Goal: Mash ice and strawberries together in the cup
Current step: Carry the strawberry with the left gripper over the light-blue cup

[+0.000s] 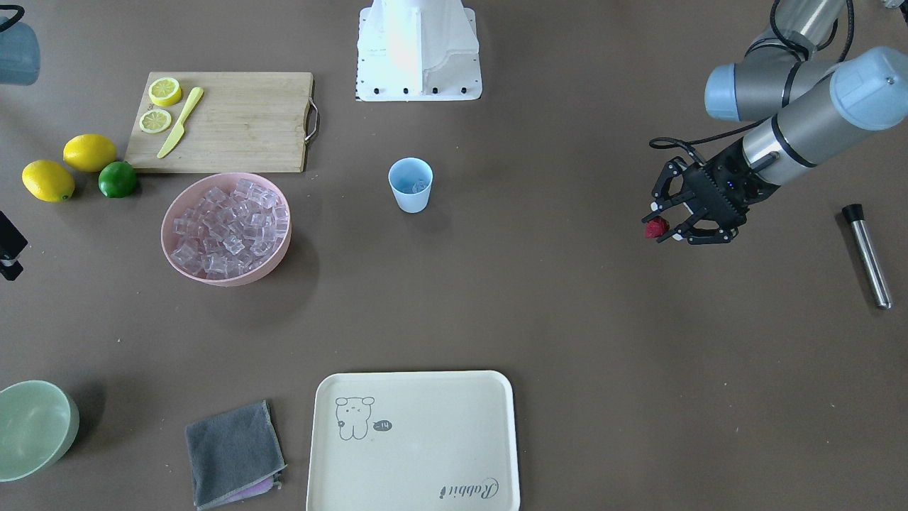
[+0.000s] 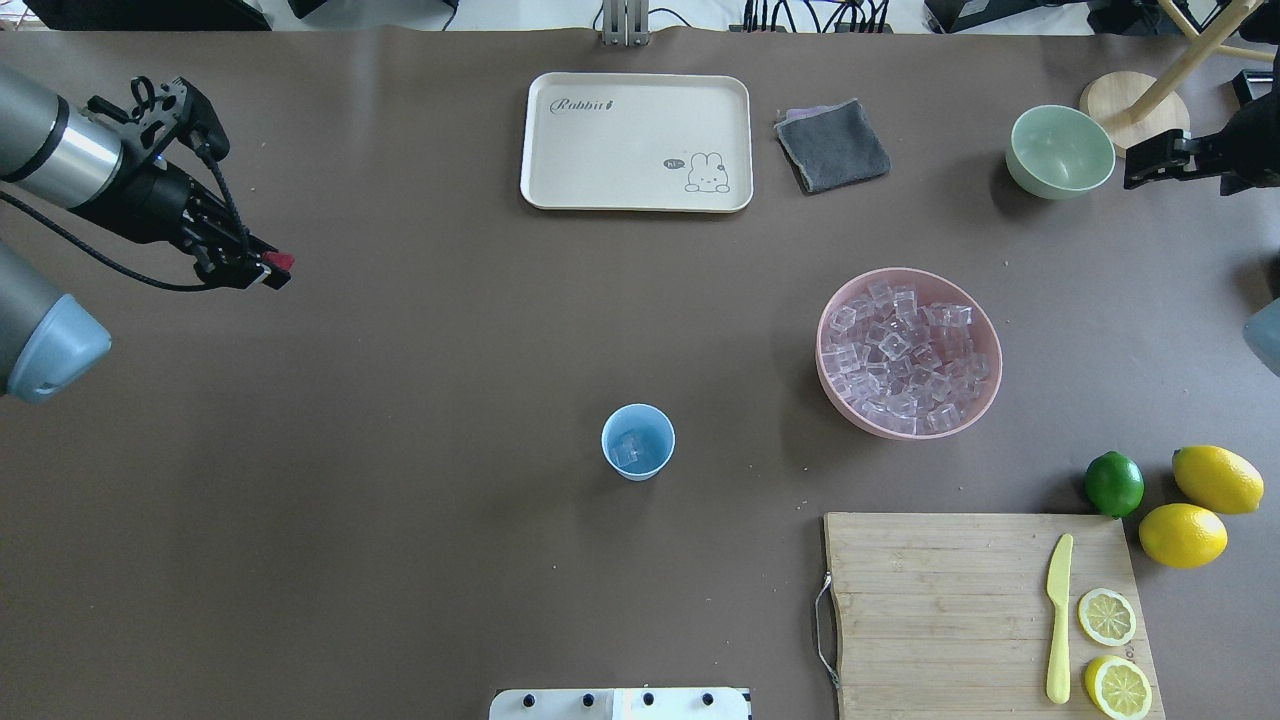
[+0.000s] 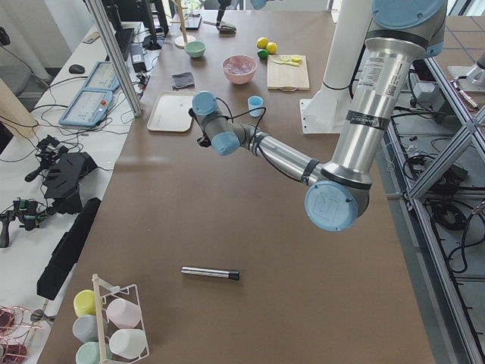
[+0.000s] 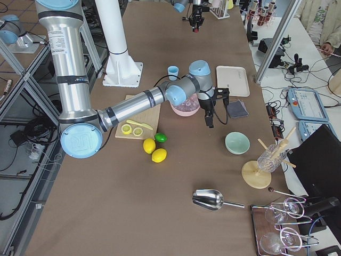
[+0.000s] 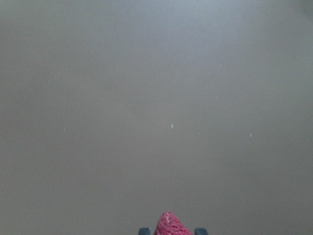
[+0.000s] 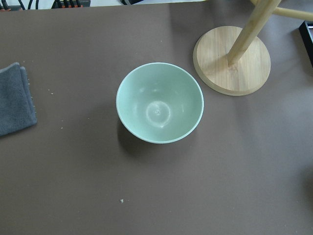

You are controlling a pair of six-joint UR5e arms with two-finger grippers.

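Note:
A small red strawberry (image 1: 656, 227) hangs above the bare table at the robot's far left, pinched in my left gripper (image 2: 275, 268). Its tip shows between the fingertips in the left wrist view (image 5: 171, 226). The light blue cup (image 2: 638, 442) stands upright mid-table, far from that gripper, with clear ice (image 2: 630, 450) inside. More ice (image 2: 908, 352) fills the pink bowl (image 2: 985, 385) to the cup's right. My right gripper (image 2: 1150, 160) hovers at the far right edge beside the pale green bowl (image 6: 159, 103); its jaws are wide open.
A steel rod with a black tip (image 1: 867, 255) lies beyond the left arm. A cutting board (image 2: 940, 620) holds lemon halves and a yellow knife (image 2: 1058, 620); two lemons and a lime (image 2: 1113, 483) sit beside it. A cream tray (image 2: 636, 140), grey cloth (image 2: 832, 145) and wooden stand (image 6: 232, 61) line the far side.

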